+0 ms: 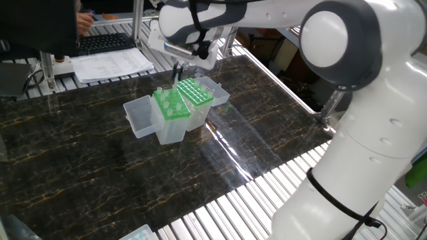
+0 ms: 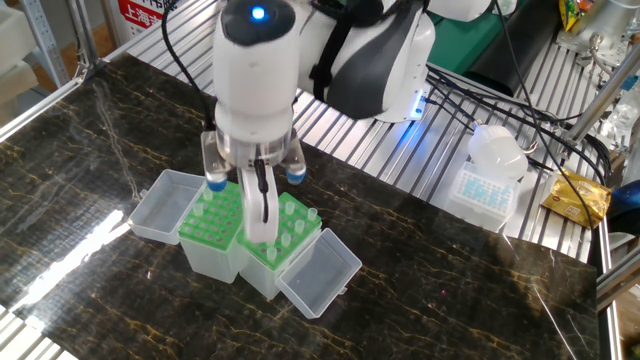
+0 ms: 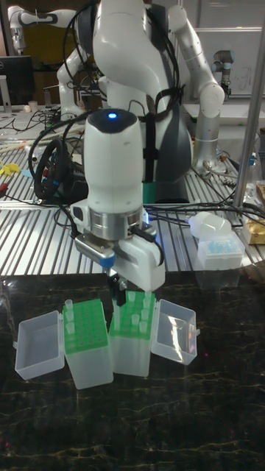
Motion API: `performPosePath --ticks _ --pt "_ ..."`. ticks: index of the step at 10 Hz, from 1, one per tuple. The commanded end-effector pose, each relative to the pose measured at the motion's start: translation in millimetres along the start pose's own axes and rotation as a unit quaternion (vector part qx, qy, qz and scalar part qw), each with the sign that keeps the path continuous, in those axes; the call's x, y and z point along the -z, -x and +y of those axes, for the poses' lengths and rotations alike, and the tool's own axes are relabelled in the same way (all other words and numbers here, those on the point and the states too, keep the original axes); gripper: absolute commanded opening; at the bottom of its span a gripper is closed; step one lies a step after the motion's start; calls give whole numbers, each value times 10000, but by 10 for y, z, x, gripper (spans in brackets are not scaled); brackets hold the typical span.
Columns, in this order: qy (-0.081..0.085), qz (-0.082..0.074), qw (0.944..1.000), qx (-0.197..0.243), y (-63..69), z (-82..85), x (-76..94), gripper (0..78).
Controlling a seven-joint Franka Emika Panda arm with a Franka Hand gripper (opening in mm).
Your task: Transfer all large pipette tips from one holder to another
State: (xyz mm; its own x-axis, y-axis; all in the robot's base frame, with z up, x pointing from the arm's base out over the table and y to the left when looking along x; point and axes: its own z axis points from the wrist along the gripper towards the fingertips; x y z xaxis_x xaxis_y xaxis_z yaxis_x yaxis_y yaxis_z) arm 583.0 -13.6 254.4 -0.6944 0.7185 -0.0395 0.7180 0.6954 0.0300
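Arm reaches fwd, wrist vertical, tool (image 2: 262,226) pointing straight down; fingers nearly closed.

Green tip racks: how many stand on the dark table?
2. The left green rack and the right green rack stand side by side. None appears hidden.

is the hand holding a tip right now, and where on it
Yes, near its upper end. The hand hangs just above the two green racks, and the tip hangs below its fingers.
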Motion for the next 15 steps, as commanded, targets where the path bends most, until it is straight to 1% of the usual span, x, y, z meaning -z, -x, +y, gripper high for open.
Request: performPosePath --ticks 1,2,4,8,13,15 --pt "14 -13 10000 70 -15 -16 226 12" --pt "14 -13 10000 70 -15 -15 228 12" --pt "19 -7 10000 92 -30 6 362 12" --pt "28 6 9997 240 -44 -27 518 12" --pt "36 40 9992 399 -14 -39 709 12" --pt "40 46 9985 545 34 -31 776 12"
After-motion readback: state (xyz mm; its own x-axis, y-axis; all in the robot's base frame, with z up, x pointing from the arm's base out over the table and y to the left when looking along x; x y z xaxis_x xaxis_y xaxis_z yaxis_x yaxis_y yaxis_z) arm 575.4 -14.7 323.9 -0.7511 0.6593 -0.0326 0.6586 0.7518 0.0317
